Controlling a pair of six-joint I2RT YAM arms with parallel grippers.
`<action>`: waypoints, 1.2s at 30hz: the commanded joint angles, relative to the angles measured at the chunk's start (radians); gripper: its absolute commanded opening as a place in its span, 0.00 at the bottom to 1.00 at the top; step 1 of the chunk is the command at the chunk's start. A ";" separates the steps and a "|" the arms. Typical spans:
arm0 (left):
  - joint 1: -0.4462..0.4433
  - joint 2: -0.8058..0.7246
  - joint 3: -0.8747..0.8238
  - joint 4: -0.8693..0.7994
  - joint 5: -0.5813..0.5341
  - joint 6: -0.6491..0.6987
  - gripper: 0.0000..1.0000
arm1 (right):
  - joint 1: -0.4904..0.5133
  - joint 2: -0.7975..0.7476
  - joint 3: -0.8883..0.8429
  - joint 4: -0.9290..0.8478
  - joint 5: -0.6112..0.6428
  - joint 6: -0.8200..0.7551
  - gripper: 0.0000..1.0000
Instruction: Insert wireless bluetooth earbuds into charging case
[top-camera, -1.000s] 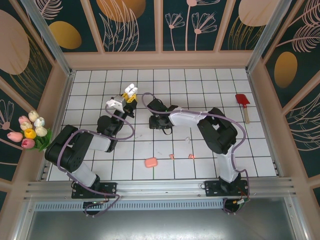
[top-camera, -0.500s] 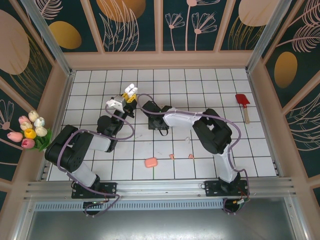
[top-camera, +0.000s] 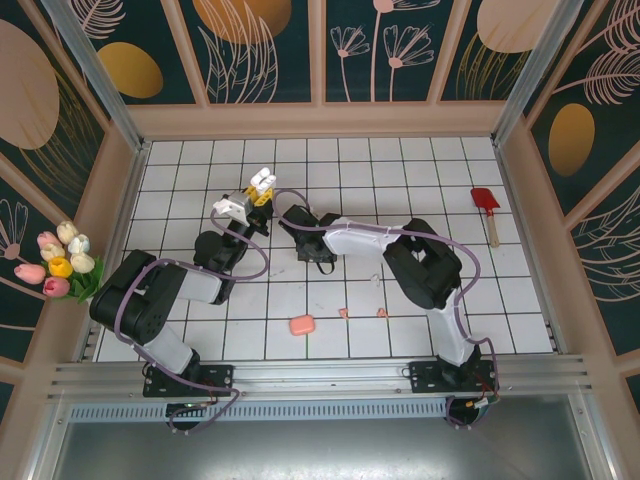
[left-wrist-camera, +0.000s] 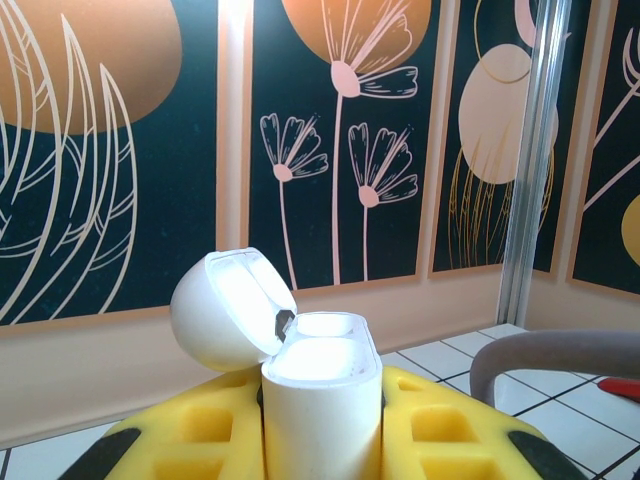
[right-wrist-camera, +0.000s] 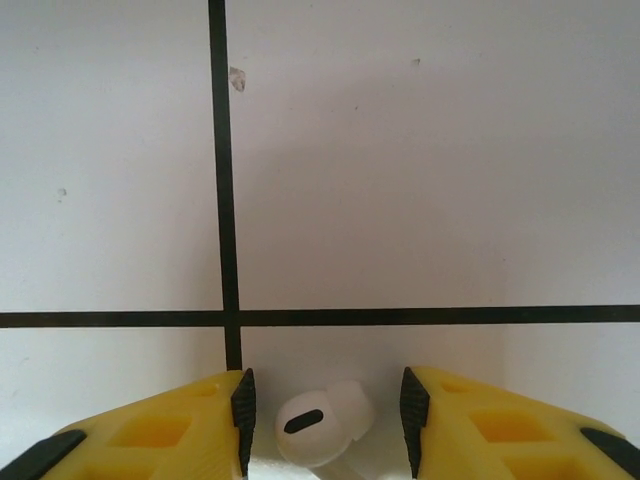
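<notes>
Right gripper (right-wrist-camera: 322, 400): part open around a white earbud (right-wrist-camera: 322, 425), not squeezing it.
Left gripper (left-wrist-camera: 320, 425): shut tight on the white case (left-wrist-camera: 320, 375), held up high, lid open.
White earbud: lying on the table (top-camera: 450, 180), near its middle.
Inside the white case: I cannot see in.
Pink case (top-camera: 302, 325): shut, by the near edge, two pink earbuds (top-camera: 343, 313) beside it.
Done: no earbud put in that I can see.

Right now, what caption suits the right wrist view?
White earbud on white tiles, flanked by the right tool's yellow fingers.

No readable text, label or number (plain tiles (top-camera: 400, 170), floral panels (top-camera: 380, 50))
</notes>
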 joint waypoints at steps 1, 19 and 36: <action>0.005 -0.014 0.009 0.179 0.010 -0.020 0.00 | 0.010 0.045 0.011 -0.066 0.012 0.020 0.44; 0.005 -0.016 0.008 0.177 0.008 -0.021 0.00 | 0.012 0.051 0.022 -0.066 0.024 0.012 0.33; 0.004 -0.013 0.012 0.177 0.008 -0.020 0.00 | 0.004 -0.033 -0.073 0.001 0.055 -0.249 0.25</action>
